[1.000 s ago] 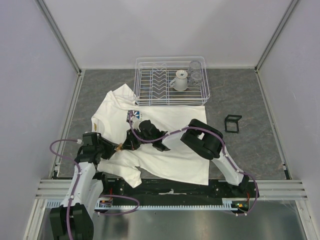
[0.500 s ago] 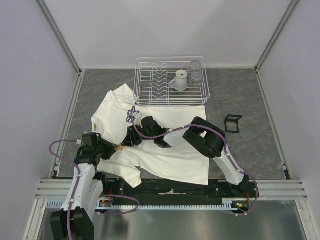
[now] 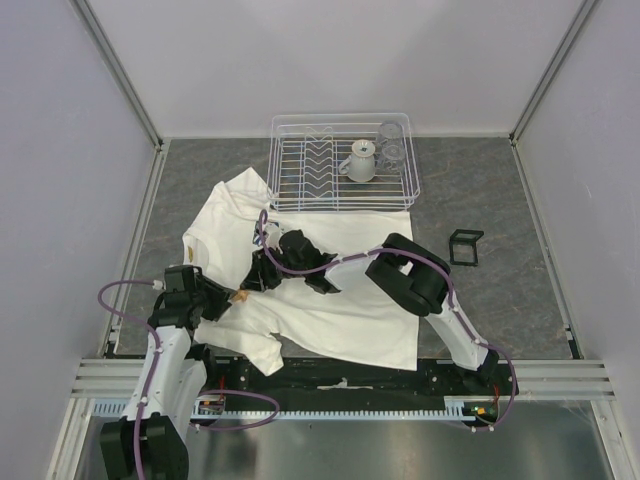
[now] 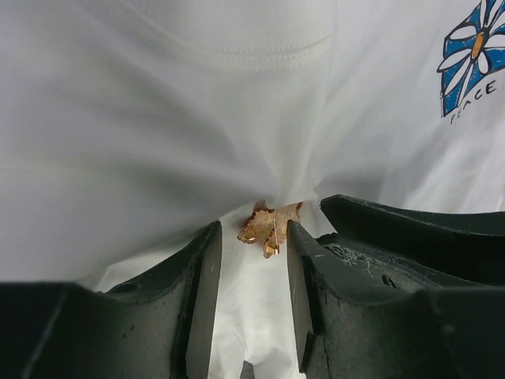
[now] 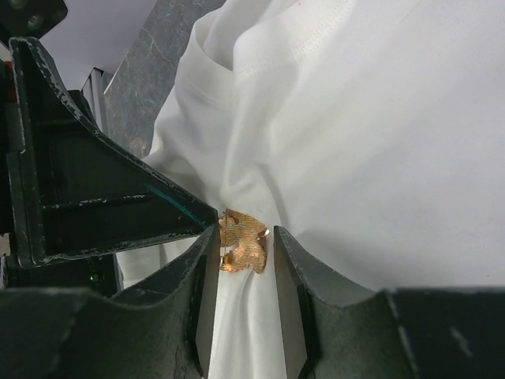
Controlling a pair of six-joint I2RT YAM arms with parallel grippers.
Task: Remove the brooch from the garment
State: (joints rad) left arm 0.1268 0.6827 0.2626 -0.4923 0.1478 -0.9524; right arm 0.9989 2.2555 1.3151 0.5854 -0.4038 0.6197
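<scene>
The right pincer point(image 3: 256, 280) has slid slightly toward the worktop's point(image 3: 500, 190) back edge, still near the brooch point(image 3: 240, 295). Its cable now partly hides the garment's point(image 3: 350, 310) blue logo point(image 4: 473, 59) from above.

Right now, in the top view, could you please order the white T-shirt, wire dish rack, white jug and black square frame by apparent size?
1. White T-shirt
2. White wire dish rack
3. White jug and black square frame look about alike, so they are not ranked.
</scene>
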